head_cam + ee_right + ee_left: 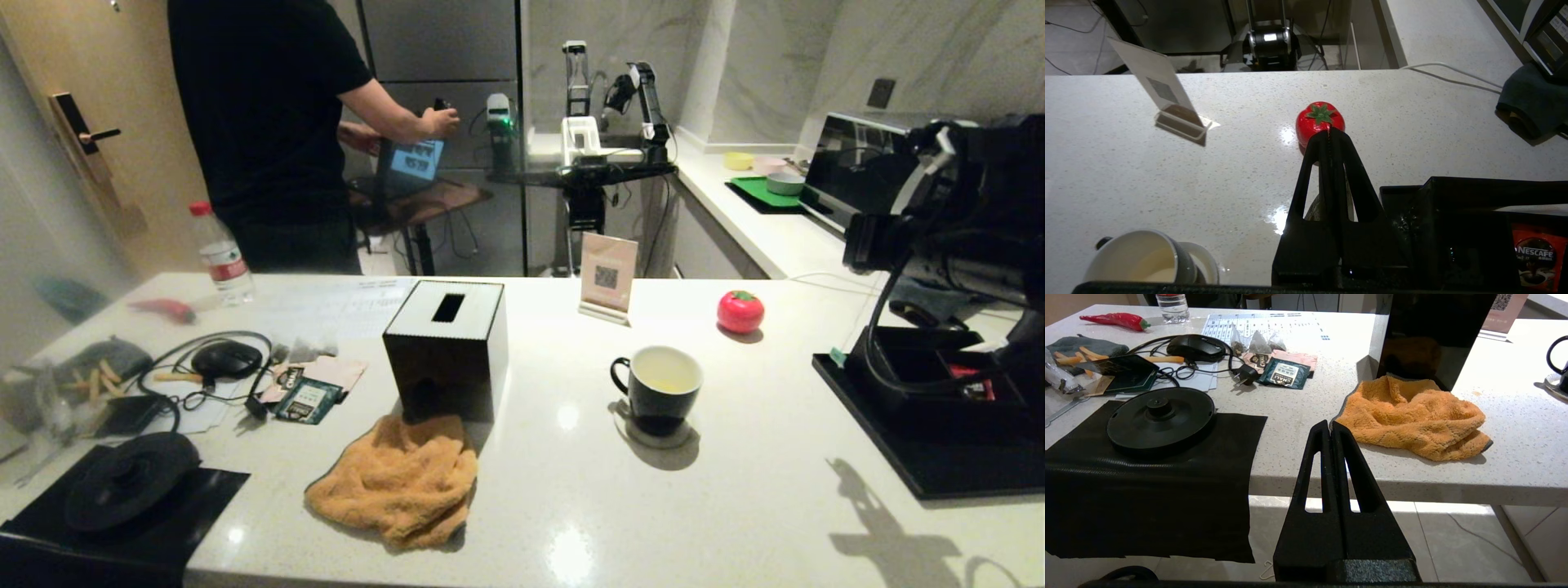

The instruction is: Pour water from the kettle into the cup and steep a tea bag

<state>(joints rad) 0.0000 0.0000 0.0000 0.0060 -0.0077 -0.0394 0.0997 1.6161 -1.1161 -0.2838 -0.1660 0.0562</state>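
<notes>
Black right pincer (1329, 134) closed, raised over counter, fronting red tomato (1320, 120)

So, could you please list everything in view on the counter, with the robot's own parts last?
cup: one, black, white inside, on a saucer, centre-right
tissue box: one, black, centre
cloth: one, orange, in front of the box
kettle base: one, black, on a black mat, left
tomato: one, red, far right
card stand: one, pale, behind the cup
bottle: one, clear, red cap, far left
tray: one, black, right
left gripper: shut, off the counter's front edge
right gripper: shut, above the counter near the tomato
</notes>
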